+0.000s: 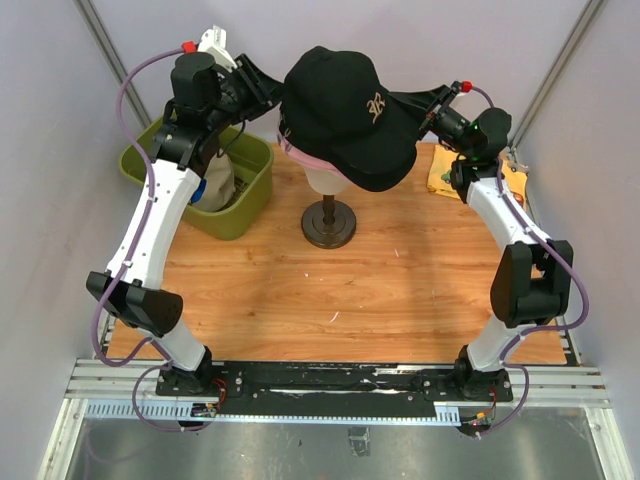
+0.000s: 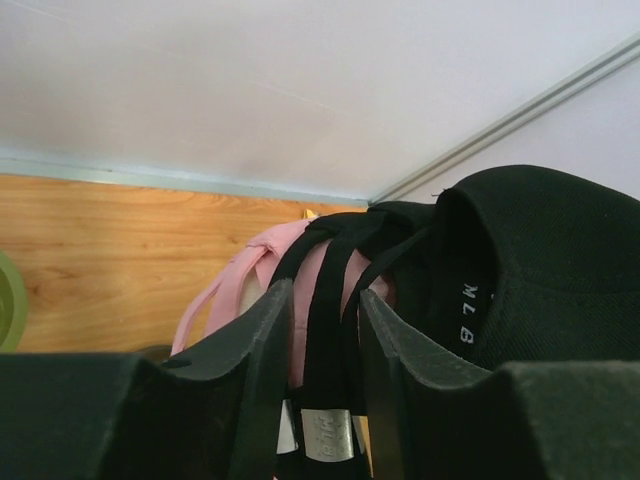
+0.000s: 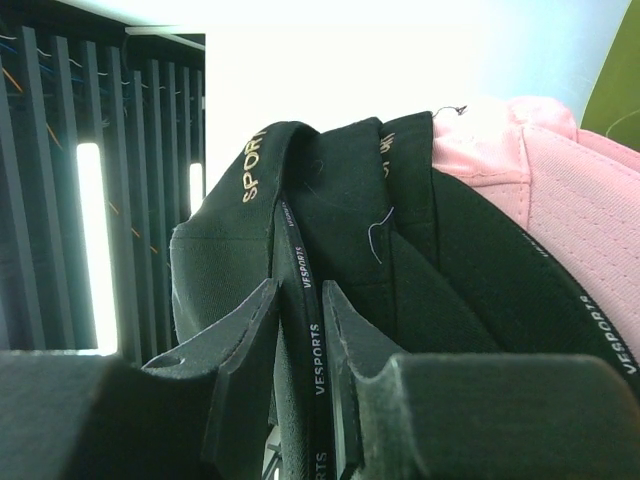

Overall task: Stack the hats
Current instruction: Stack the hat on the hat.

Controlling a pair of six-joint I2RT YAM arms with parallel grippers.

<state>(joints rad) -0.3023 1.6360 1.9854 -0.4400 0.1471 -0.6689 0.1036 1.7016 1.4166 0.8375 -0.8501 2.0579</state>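
A black hat (image 1: pixel 345 110) with a small gold logo lies over a pink hat (image 1: pixel 310 157) on the cream mannequin head (image 1: pixel 325 182). My left gripper (image 1: pixel 270 90) is at the black hat's rear. In the left wrist view its jaws (image 2: pixel 325 300) straddle the black back strap (image 2: pixel 322 330) with a visible gap, so it is open; pink fabric (image 2: pixel 245 265) shows behind. My right gripper (image 1: pixel 415 110) is at the hat's right side. In the right wrist view it (image 3: pixel 298 295) is part open around the black hat's rim band (image 3: pixel 300 270), beside the pink hat (image 3: pixel 540 180).
An olive-green bin (image 1: pixel 245 215) stands at the back left, under the left arm, with a beige hat (image 1: pixel 218 175) and a blue one (image 1: pixel 200 192) in it. The mannequin's dark round base (image 1: pixel 329 227) rests mid-table. A yellow item (image 1: pixel 445 175) lies at the back right.
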